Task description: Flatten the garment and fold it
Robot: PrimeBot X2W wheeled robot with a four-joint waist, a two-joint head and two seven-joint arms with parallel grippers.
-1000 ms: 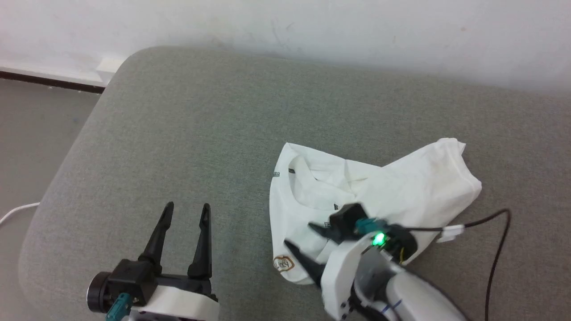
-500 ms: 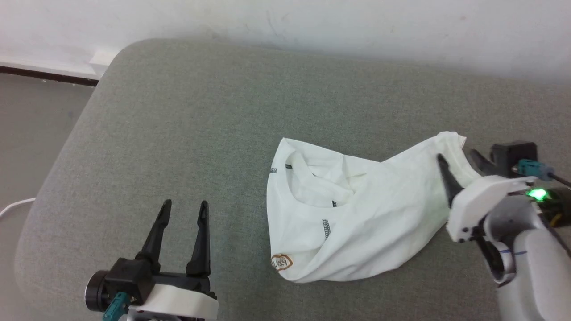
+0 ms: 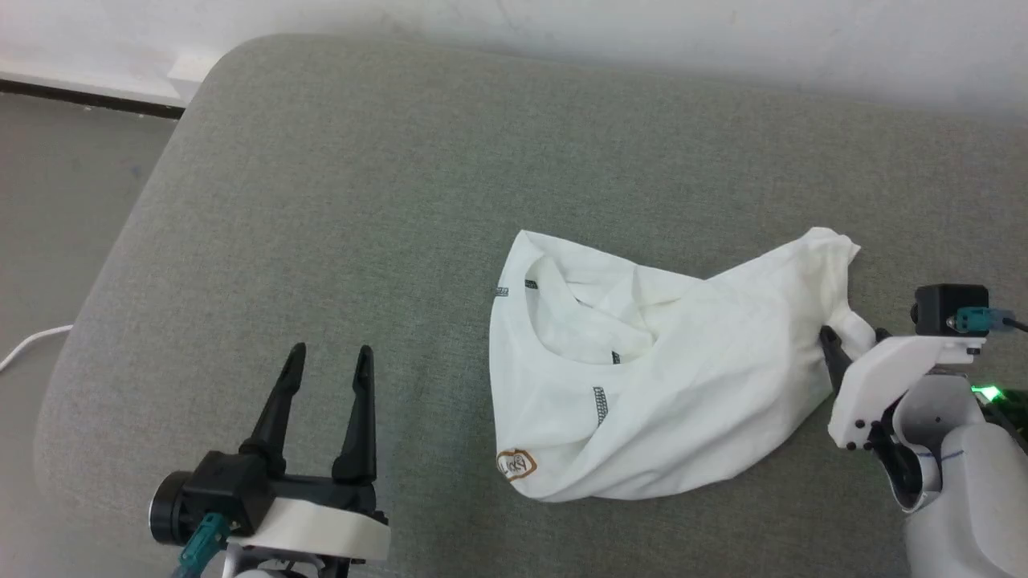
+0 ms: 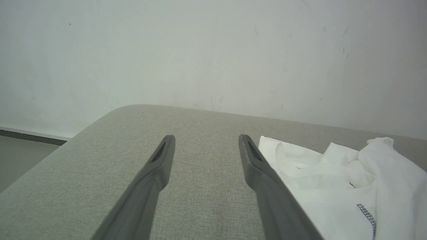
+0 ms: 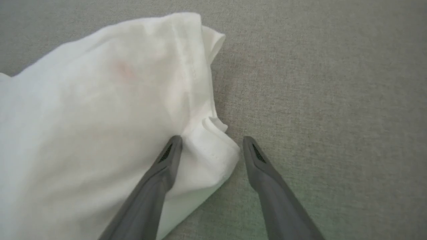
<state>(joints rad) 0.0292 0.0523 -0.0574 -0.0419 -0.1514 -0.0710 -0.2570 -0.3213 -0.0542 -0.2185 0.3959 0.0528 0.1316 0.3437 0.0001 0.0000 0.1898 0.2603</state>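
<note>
The garment [image 3: 675,377] is a crumpled white shirt lying bunched on the grey cushion [image 3: 385,201], with dark zigzag stitching and a small brown-bordered patch [image 3: 516,464] at its near left corner. My right gripper [image 3: 855,333] is at the shirt's right end, open. In the right wrist view a hemmed corner of the garment [image 5: 213,146] lies between the two fingers of the right gripper [image 5: 211,143], which straddle it without closing. My left gripper [image 3: 329,361] stands open over bare cushion to the left of the shirt; in the left wrist view the left gripper [image 4: 205,141] has the garment [image 4: 333,180] to its right.
The cushion's rounded left edge drops to a grey floor [image 3: 56,209] with a white cable [image 3: 32,345]. A white wall [image 3: 562,24] runs behind the cushion. A black cable [image 3: 1012,323] trails from my right wrist.
My right gripper left the shirt's near edge, swung to its right end and now straddles the hemmed corner there. The head camera shifted slightly. The left gripper kept its place.
</note>
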